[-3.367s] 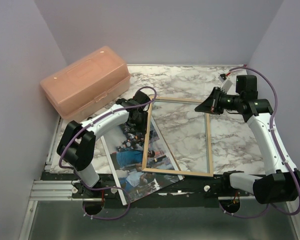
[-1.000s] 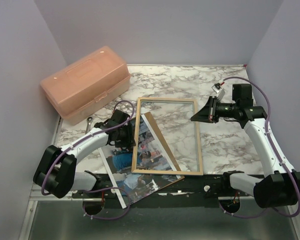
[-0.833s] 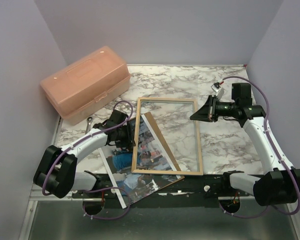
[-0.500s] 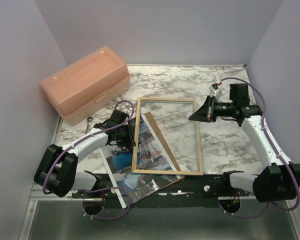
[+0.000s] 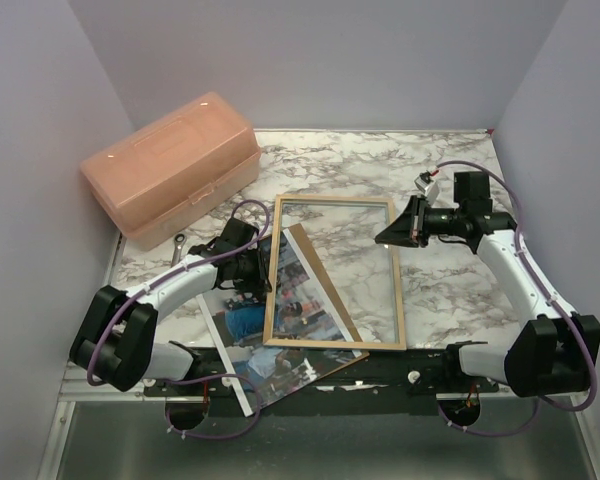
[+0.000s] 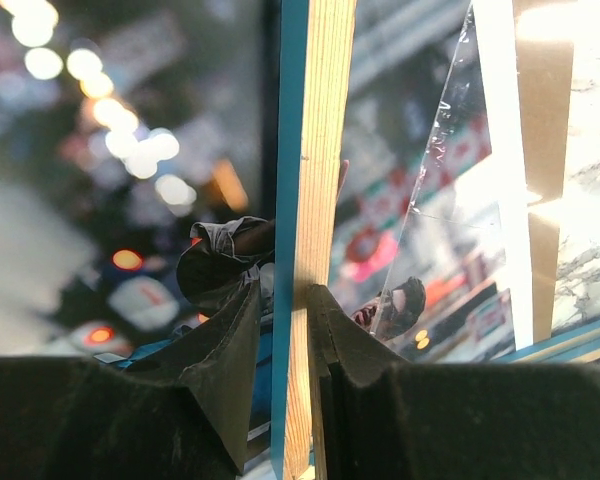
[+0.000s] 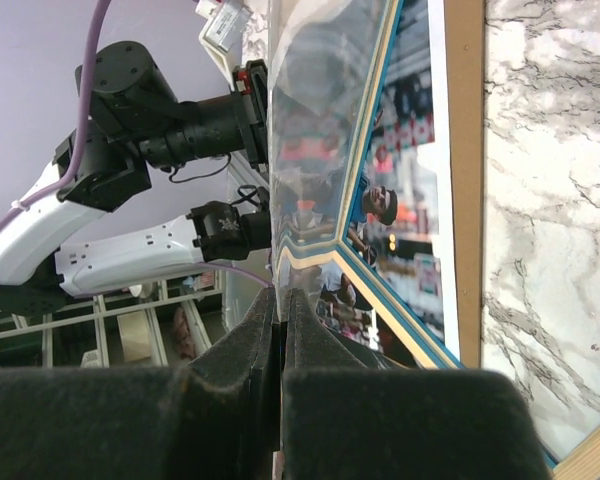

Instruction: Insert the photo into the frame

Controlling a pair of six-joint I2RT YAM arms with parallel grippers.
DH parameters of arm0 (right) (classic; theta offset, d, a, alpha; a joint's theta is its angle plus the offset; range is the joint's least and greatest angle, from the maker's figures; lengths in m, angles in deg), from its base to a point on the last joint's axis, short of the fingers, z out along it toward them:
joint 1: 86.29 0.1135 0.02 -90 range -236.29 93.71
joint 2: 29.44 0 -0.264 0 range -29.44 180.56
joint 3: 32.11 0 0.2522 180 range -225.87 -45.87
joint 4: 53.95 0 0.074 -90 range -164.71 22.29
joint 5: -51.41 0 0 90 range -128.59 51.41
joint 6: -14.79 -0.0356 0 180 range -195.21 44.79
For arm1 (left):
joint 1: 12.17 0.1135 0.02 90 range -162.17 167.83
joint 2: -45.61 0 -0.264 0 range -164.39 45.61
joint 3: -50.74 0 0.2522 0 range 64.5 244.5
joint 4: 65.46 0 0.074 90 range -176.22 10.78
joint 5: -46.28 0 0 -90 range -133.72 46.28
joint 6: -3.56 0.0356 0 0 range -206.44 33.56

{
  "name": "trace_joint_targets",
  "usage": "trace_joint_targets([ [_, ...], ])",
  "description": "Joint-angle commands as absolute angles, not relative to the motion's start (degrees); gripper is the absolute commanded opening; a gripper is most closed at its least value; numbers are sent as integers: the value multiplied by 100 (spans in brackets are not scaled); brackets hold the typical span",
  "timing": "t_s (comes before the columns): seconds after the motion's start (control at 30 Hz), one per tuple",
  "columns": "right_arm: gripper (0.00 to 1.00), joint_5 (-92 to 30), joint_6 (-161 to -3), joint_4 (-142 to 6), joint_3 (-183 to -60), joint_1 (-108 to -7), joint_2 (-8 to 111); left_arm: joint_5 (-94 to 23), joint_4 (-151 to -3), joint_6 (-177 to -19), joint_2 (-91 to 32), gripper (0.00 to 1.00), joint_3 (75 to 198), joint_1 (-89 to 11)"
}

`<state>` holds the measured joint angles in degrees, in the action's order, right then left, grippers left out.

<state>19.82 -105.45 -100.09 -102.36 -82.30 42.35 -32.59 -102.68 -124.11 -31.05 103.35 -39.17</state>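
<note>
**Item 1.** Thin rectangular picture frame (image 5: 399, 300), pale wood reverse uppermost, bright blue at its edge, glazed. It sits mid-way across the white-and-grey marbled table (image 5: 460, 290), with its left half over the photo. We judge it light and fairly stiff. The slim rails could rack, and the clear glazing looks slippery and breakable. It is best taken on the long rails, one side per gripper.

**Item 2.** Large colour print of people on a city street (image 5: 238, 322), picture side up, toward the near edge, its right part under the frame. We judge it light, floppy and easily creased. Take it by a free margin at the left or near side.

**Item 3.** Plain brown backing board (image 5: 325, 283), showing as a slanted strip through the glazing.

**Tools.**
- The left gripper (image 5: 261, 275) is clamped across the frame's left rail, one finger on each side in the wrist view.
- The right gripper (image 5: 382, 238) has its fingers pressed almost together on the edge of a thin clear film, held up well above the frame.

**Also present.** Salmon translucent plastic lidded box (image 5: 170, 165); small metal spanner (image 5: 179, 246).
</note>
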Motion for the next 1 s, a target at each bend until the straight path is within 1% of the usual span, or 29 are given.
trace_joint_targets([
  [0.0,1,2249,-10674,-9668,-10118,-8242,4309,-3528,-10375,-12239,-3302,25,10291,-3897],
  [0.5,1,2275,-10962,-9188,-9788,-8229,4321,-3498,-10351,-12204,-3450,25,10290,-3895],
  [0.77,1,2283,-11249,-8857,-9618,-8055,4307,-3502,-10346,-12195,-3488,25,10273,-3895],
  [0.97,1,2293,-11217,-8917,-9619,-7977,4322,-3520,-10342,-12186,-3528,25,10265,-3888],
])
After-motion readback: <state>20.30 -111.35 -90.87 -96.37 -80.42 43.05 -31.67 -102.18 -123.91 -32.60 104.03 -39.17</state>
